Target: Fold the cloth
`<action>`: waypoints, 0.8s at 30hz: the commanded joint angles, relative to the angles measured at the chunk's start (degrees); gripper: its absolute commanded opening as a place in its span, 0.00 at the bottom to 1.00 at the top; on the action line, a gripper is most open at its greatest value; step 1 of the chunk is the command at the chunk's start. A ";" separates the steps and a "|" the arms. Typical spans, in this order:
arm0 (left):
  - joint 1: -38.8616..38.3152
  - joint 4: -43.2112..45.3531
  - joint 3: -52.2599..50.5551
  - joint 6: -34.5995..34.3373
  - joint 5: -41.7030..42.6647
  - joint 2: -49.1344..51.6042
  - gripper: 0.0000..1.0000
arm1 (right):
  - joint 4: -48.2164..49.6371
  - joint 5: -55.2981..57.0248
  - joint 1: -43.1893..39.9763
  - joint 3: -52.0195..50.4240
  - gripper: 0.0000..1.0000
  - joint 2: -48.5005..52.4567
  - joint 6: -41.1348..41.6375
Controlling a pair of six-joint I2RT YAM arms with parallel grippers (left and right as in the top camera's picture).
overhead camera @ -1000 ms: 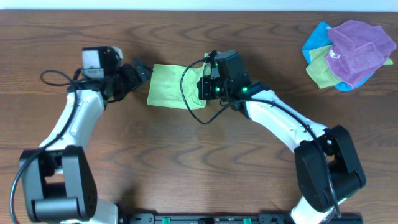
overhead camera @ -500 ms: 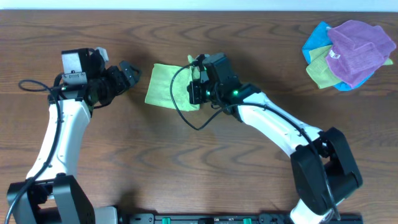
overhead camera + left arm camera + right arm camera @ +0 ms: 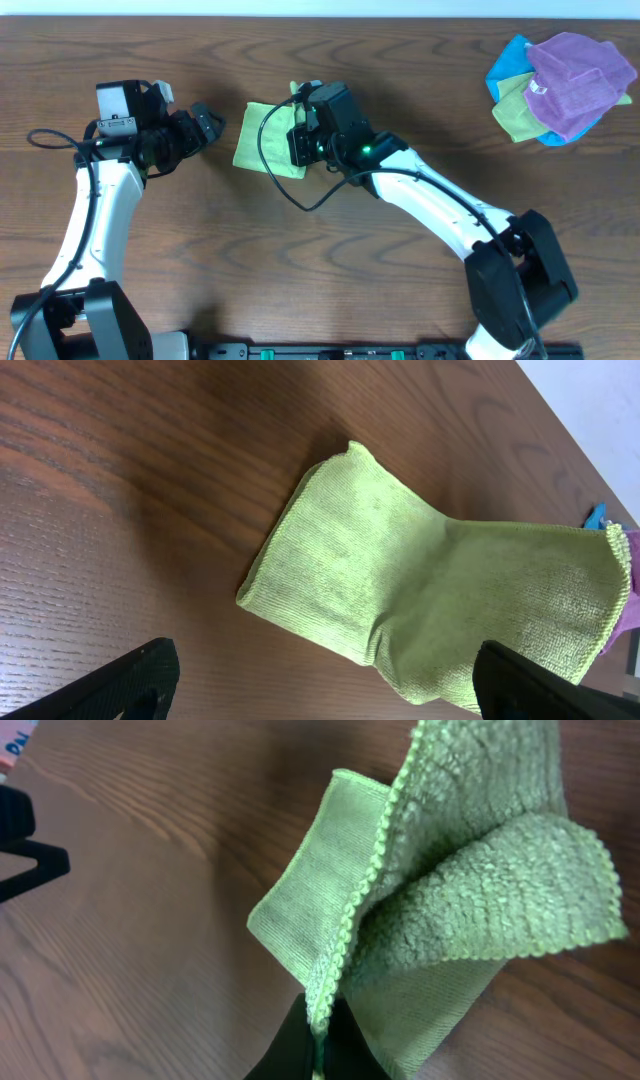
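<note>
The right end effector (image 3: 318,1045) clamps the cloth's (image 3: 255,140) edge; left end effector (image 3: 209,122) spread wide.

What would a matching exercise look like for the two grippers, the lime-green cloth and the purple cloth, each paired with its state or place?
1 left gripper
2 right gripper
3 lime-green cloth
4 purple cloth

A far right of the overhead view
B shut on a fabric edge
C open, holding nothing
D one edge held up

Pairs: 1-C, 2-B, 3-D, 4-A
</note>
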 commanded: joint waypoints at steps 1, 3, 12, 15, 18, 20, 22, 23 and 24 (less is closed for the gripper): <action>0.44 -0.46 1.20 1.49 0.02 -0.74 0.95 | -0.26 1.29 0.70 0.81 0.01 2.27 -1.18; 0.46 -0.70 1.20 2.29 0.00 -0.74 0.95 | -0.31 1.29 0.70 0.81 0.01 3.39 -1.18; 0.70 -2.54 1.20 3.82 -1.31 -0.74 0.95 | 1.22 1.25 1.49 0.85 0.01 4.98 -1.18; 0.90 -2.54 1.20 3.82 -1.31 -0.74 0.95 | 2.78 1.27 2.27 0.85 0.02 5.03 -1.18; 0.94 -2.54 1.20 3.93 -1.31 -0.74 0.95 | 3.58 1.29 3.10 0.85 0.02 5.05 -1.16; 0.94 -2.54 1.20 4.02 -1.31 -0.74 0.95 | 3.58 1.31 3.63 0.85 0.02 5.29 -1.18; 0.94 -2.54 1.20 4.04 -1.31 -0.74 0.95 | 3.74 1.44 3.98 0.85 0.02 5.88 -1.18; 0.94 -2.56 1.20 4.02 -1.29 -0.74 0.95 | 3.74 1.77 4.13 0.85 0.02 6.16 -1.16; 0.94 -2.58 1.20 4.02 -1.29 -0.74 0.95 | 3.80 2.10 4.33 0.85 0.02 6.80 -1.18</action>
